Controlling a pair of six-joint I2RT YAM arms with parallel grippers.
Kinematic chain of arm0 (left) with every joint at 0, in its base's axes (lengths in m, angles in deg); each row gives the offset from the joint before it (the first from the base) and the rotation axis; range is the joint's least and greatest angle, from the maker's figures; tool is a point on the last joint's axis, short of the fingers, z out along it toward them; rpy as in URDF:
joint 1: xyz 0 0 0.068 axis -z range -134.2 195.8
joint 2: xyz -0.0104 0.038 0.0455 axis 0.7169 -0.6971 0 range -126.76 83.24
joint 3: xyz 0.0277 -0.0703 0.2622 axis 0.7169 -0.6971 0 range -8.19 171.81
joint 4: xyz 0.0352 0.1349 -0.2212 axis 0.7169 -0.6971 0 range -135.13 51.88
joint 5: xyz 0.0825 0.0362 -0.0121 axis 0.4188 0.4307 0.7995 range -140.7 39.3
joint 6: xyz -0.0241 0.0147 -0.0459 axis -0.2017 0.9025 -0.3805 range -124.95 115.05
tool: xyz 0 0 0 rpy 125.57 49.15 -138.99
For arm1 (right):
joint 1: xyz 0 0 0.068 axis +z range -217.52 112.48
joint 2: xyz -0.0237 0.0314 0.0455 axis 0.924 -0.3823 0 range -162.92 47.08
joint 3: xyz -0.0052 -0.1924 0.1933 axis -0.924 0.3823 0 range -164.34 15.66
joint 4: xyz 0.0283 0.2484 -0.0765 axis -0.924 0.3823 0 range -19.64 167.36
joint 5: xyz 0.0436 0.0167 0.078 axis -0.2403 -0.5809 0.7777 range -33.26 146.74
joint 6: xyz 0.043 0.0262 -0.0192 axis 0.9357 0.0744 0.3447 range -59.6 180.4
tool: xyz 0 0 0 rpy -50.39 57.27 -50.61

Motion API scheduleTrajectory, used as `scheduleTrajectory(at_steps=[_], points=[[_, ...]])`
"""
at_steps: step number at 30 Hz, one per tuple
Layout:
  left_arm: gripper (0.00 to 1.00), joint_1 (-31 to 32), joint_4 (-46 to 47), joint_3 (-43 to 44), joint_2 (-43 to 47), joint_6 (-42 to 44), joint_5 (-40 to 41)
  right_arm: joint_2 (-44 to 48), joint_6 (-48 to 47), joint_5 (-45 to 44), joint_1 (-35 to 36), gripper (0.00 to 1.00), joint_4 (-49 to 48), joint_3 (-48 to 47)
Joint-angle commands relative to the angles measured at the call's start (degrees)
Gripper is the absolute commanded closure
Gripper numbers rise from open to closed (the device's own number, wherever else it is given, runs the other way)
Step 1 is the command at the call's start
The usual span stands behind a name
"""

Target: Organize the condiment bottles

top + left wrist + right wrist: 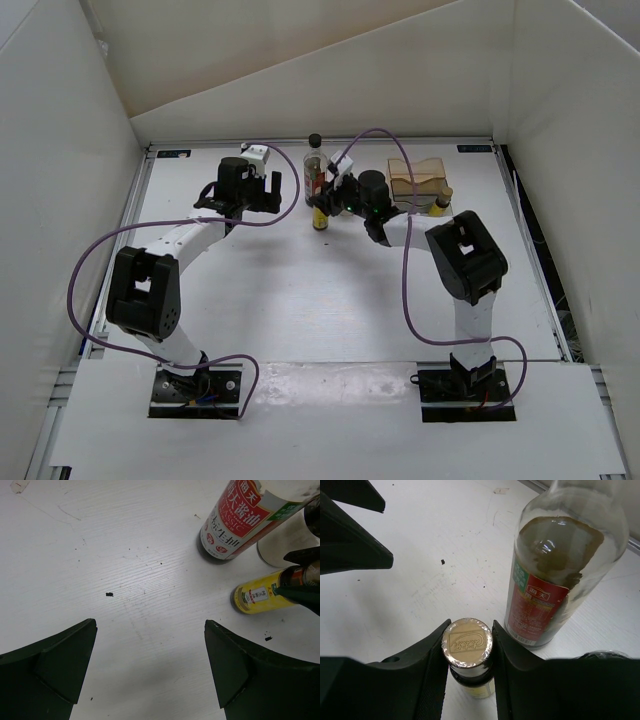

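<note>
Gold foil caps the small yellow bottle (468,647), and that cap sits between the fingers of the right tool (470,626). The fingers stand narrow and touch it on both sides, so this is judged a grip at the neck. The bottle stands upright, long axis vertical, directly under the tool at the far middle of the table (300,300).

The tall dark-red bottle (555,580) stands just beside it on the far side. A whitish jar (281,549) stands close to both and is partly hidden.

The left tool (150,625) is wide and empty over bare table. The group lies to its right, so the right arm is the nearer.

The rack (418,178) stands to the right of the right tool, with a second yellow bottle (441,198) at its near corner.

Judgement: a straight lift is needed first, since the tall neighbour leaves little side room.

The surface is white, grained, scuffed and speckled. White walls enclose three sides.
</note>
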Motion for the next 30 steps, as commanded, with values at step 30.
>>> scheduleTrajectory(at_steps=[30], points=[[0.00,3.59,0.21,0.68,1.91,-0.29,0.72,40.04,-11.33,-13.13,-11.21,1.00,3.93,23.02]])
